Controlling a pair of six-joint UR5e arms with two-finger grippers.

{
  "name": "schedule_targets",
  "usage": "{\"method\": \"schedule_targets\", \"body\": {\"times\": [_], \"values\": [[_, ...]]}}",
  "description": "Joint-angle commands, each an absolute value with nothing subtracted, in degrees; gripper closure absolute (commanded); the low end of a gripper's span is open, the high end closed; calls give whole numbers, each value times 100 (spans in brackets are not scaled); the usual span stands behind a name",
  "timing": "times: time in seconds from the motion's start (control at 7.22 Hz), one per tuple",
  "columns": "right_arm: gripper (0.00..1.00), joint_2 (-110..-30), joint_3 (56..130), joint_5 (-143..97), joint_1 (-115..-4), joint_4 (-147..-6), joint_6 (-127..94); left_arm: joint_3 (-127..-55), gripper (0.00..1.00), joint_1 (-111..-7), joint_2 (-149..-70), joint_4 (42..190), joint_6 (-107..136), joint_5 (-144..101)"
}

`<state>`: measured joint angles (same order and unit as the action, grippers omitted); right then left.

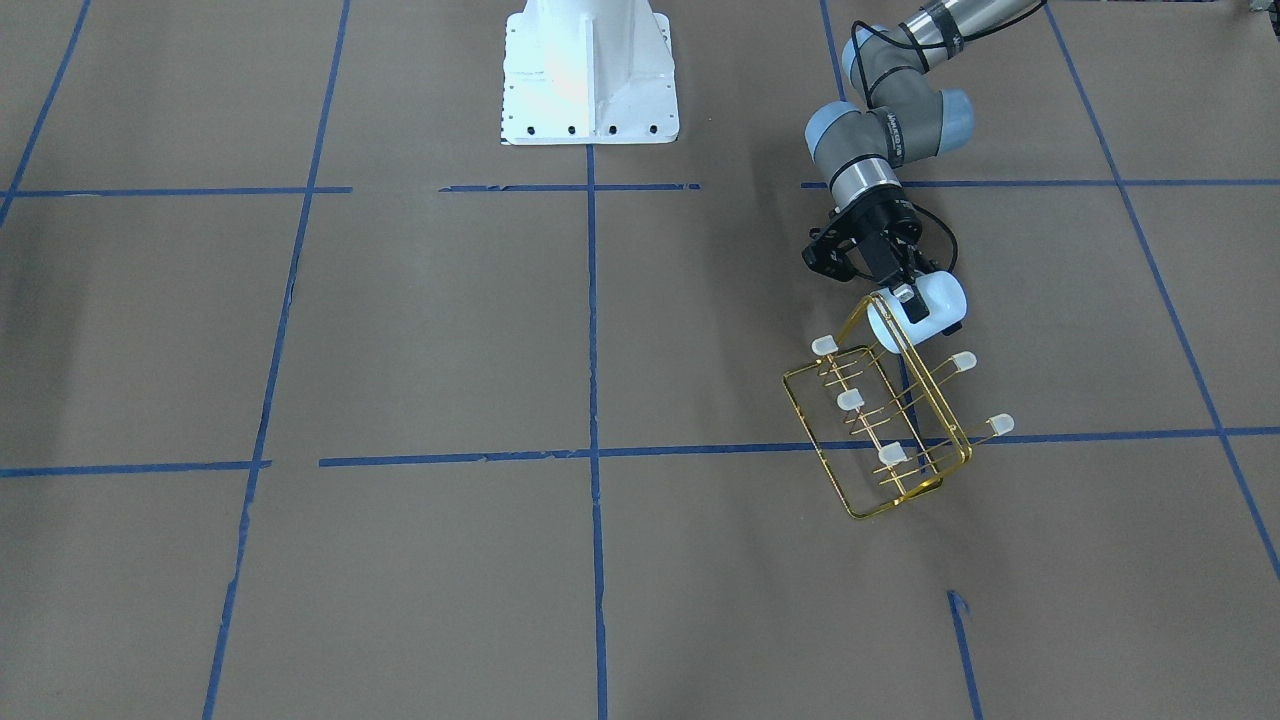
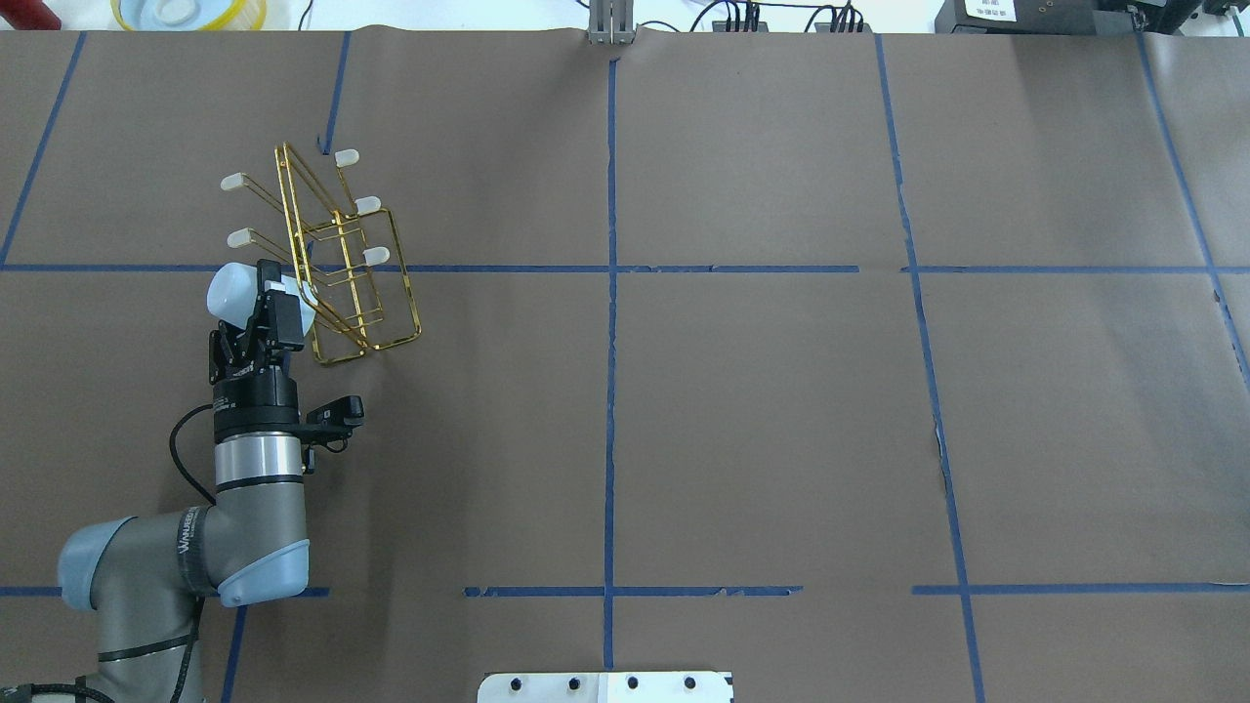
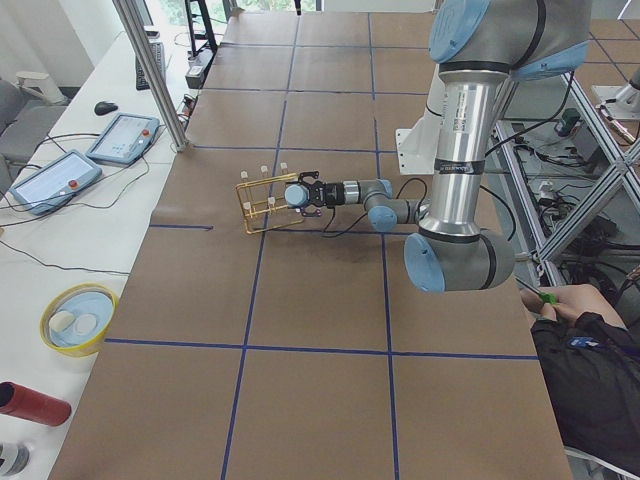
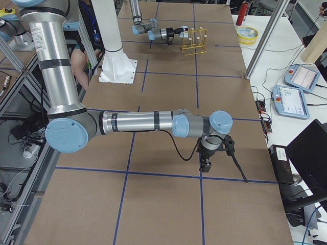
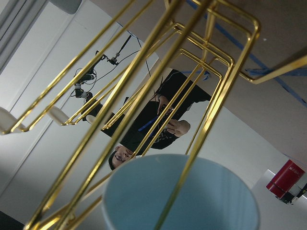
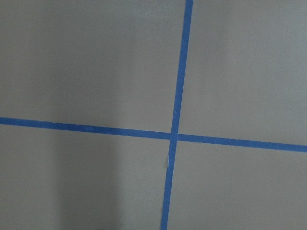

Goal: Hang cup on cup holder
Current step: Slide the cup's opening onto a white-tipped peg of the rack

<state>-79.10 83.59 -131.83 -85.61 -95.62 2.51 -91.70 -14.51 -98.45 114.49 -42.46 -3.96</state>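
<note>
**Left half of the worktop, nearer the far edge than the edge at my base.** My left gripper [image 2: 271, 310] was opening at the cup [image 2: 232, 289], its fingers letting go of the wall near the rim. The cup lay on its side. Its closed base pointed toward the left end of the worktop and its open mouth toward the cup holder [image 2: 337, 259] just beside it. In the left wrist view the holder's frame crossed in front of the cup's rim; I could not tell whether the two touched. The holder stood on the brown paper [image 2: 781, 439], across a blue tape line [image 2: 488, 268]. Its flat rectangular frame lay on the side away from the cup, and its taller frame leaned beside the cup's mouth. Five white prong caps [image 2: 232, 181] stood clear of the cup. A sixth showed right at the cup, and I could not tell whether it sat inside the mouth.

**Toward the right end of the worktop.** My right gripper [image 4: 207, 163] hung pointing down above a crossing of tape lines. Only the side camera showed its fingers, so I could not tell whether they were apart or together.
</note>
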Motion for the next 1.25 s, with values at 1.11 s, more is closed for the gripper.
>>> {"method": "schedule_targets", "body": {"times": [1.11], "values": [[0, -7910, 8358, -13184, -8561, -9562, 255, -10465, 0, -1459, -8537, 11558, -3590, -404]]}}
